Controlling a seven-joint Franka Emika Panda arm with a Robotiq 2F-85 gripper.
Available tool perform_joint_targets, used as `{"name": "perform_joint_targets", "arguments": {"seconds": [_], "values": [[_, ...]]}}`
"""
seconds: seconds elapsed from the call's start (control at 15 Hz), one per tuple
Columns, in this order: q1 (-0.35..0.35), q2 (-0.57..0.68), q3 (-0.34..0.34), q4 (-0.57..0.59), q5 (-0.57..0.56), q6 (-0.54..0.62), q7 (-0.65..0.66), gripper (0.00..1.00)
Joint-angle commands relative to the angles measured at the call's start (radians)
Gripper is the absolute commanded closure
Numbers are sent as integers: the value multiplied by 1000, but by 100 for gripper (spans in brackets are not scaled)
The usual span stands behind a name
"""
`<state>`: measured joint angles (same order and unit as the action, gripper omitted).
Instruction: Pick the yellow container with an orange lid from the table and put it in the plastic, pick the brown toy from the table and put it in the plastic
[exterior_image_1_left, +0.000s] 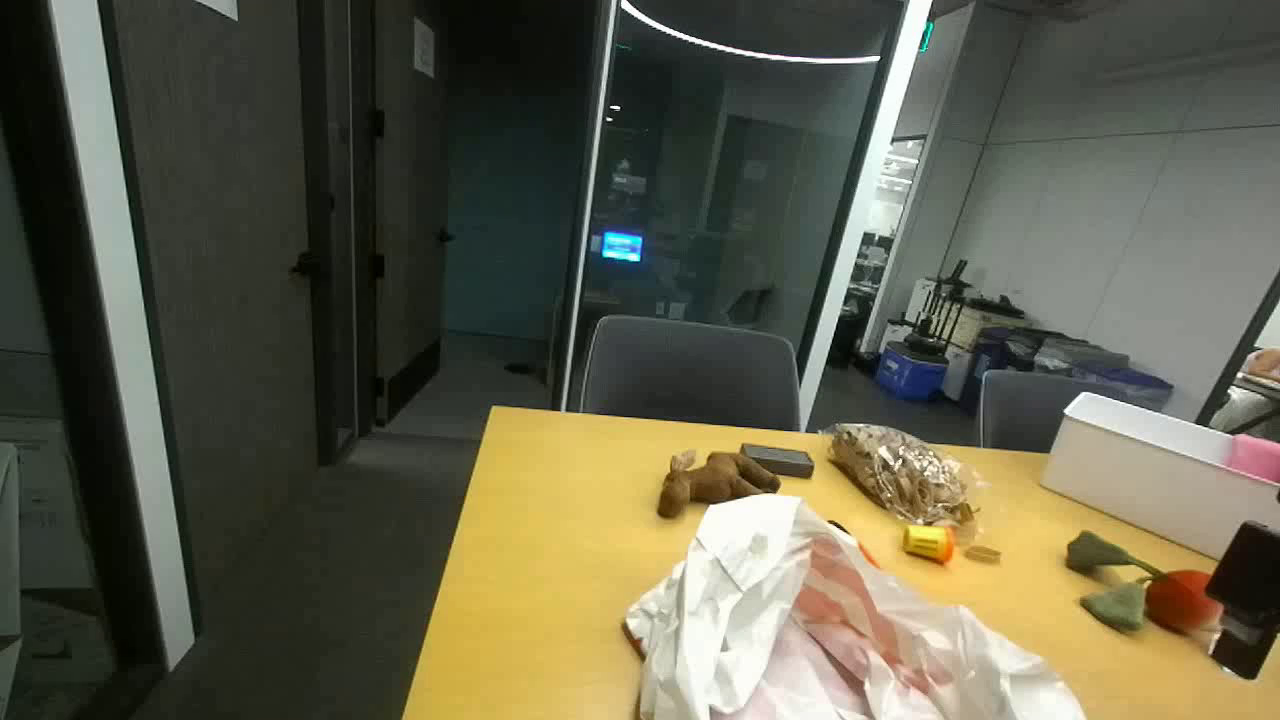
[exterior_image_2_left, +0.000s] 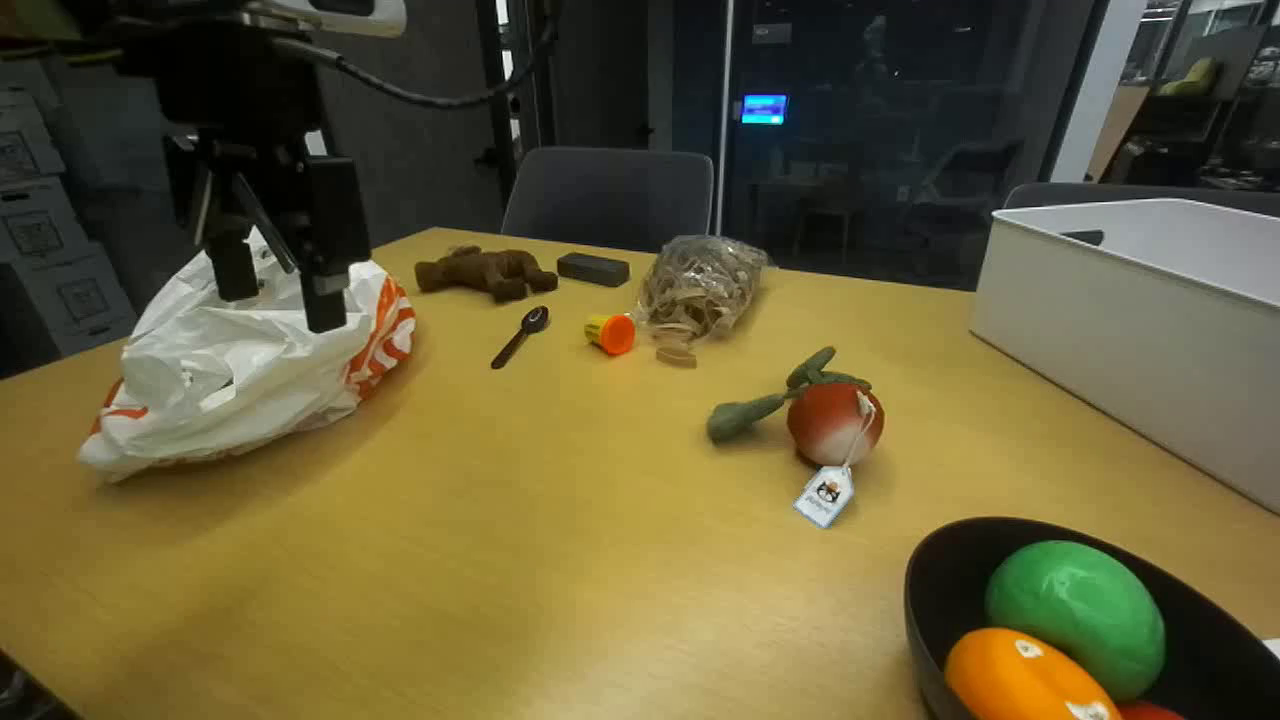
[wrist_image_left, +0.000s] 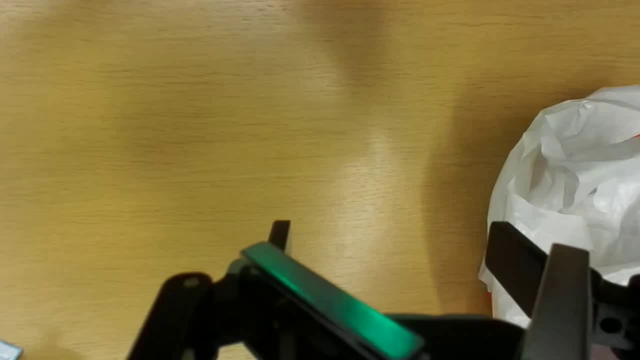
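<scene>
End effector (wrist_image_left: 392, 234), low in the wrist view, stood wide-spread and empty; the yellow container (exterior_image_2_left: 608, 333), mid-frame in an exterior view, appeared light, rigid, roll-prone, best gripped mid-body.

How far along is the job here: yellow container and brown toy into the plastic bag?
Done: neither transfer, it seems; the yellow container and brown toy both lie on the table, outside the plastic bag.
In hand: nothing; the gripper stands open, with nothing between its jaws.
Left: picking up each one and putting it in the bag.
</scene>
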<state>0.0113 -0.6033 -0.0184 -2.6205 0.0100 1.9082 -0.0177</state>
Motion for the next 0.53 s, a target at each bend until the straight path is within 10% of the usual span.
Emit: {"name": "perform_joint_targets", "arguments": {"seconds": [0.0,0.47], "values": [[-4,0,3,3,2,-2,-2,0],[-4,-1,3,7,2,-2,-2,0]]}}
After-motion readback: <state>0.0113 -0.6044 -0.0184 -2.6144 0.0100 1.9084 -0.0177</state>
